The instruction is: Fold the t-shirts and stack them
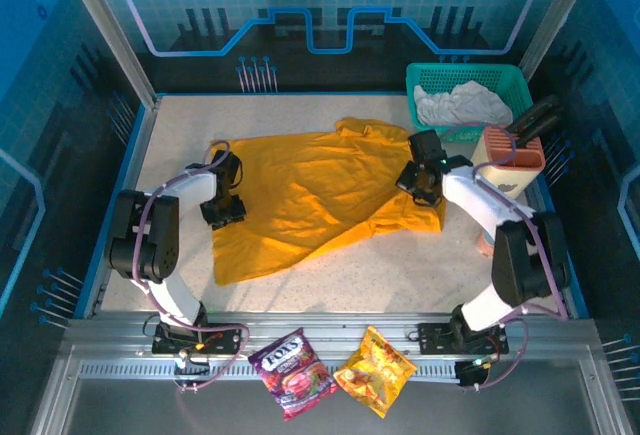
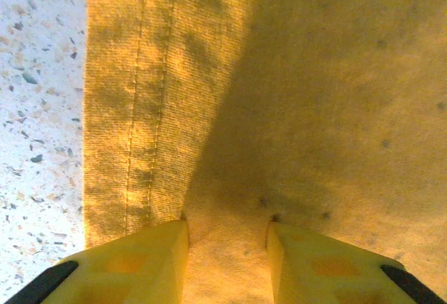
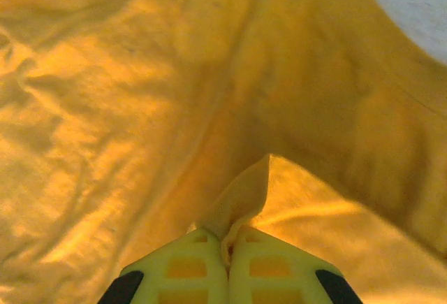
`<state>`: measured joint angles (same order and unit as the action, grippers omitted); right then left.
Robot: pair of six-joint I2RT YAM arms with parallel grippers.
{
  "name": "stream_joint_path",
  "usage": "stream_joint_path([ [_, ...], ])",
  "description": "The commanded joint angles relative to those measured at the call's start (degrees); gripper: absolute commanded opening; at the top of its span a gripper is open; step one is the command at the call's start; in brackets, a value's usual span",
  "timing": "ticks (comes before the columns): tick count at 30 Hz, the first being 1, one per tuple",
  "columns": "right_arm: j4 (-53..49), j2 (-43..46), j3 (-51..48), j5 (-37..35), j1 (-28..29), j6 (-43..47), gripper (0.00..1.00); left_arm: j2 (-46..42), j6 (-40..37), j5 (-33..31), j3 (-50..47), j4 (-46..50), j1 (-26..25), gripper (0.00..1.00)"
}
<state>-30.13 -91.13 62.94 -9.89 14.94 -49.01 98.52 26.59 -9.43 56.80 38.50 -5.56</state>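
The golden-orange t-shirt is matt knitted cloth, the table speckled, the purple snack packet glossy.

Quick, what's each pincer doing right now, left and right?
Left pincer: open, fingers apart over the orange shirt.
Right pincer: closed, pinching a fold of the orange shirt.

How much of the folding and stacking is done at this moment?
Nothing looks finished: the orange t-shirt lies spread and creased. In hand: the right gripper pinches a fold of it; the left gripper stands open over its hem. Left: folding it, then the whitish shirt in the green basket.
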Motion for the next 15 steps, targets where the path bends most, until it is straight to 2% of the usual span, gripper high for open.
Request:
stream_joint_path([
  [1, -1.1, -6.0, 3.5, 3.9, -1.0, 6.6, 0.19, -0.9, -0.7, -1.2, -0.8, 1.9, -0.4, 0.36],
  [2, -1.4, -7.2, 4.6, 4.8, -1.2, 7.3, 0.3, -0.9, -0.7, -1.2, -0.9, 1.9, -0.5, 0.36],
  [3, -1.6, -7.9, 5.1, 5.4, -1.3, 7.9, 0.37, -0.9, -0.7, -1.1, -0.9, 2.0, -0.5, 0.36],
  [5, -1.5, -7.2, 5.2, 7.3, -1.3, 8.9, 0.44, -1.1, -0.7, -1.2, -0.9, 2.1, -0.6, 0.36],
  [10, -1.7, 2.0, 0.7, 8.1, 0.6, 9.8, 0.49, -1.2, -0.7, -1.4, -0.7, 2.2, -0.6, 0.36],
  [15, -0.8, 9.0, -7.0, 9.7, 1.8, 6.5, 0.46, -0.3, -0.3, -0.8, 0.1, 2.0, -1.2, 0.36],
])
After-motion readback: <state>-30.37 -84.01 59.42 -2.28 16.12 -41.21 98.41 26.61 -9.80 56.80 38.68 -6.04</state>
